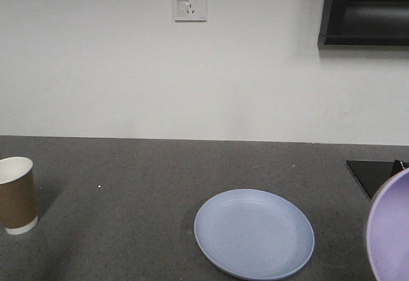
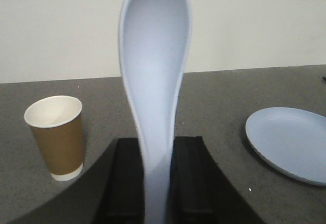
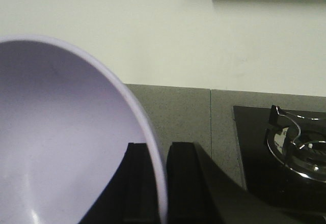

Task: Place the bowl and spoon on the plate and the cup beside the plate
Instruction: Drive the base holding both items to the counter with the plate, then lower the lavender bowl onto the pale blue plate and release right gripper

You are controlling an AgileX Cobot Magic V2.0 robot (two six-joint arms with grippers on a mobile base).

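The spoon (image 2: 155,81) is pinched upright by the left jaws, the rim of the bowl (image 3: 61,142) by the right jaws. The plate (image 1: 254,233) is laid toward the near edge of the tabletop (image 1: 128,185), the cup (image 1: 17,195) well apart, toward its left edge.

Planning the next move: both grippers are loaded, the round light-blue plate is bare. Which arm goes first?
Right, likely: the right gripper holds the smooth lavender bowl near the plate, which should land before the pale blue-white spoon in the left gripper.
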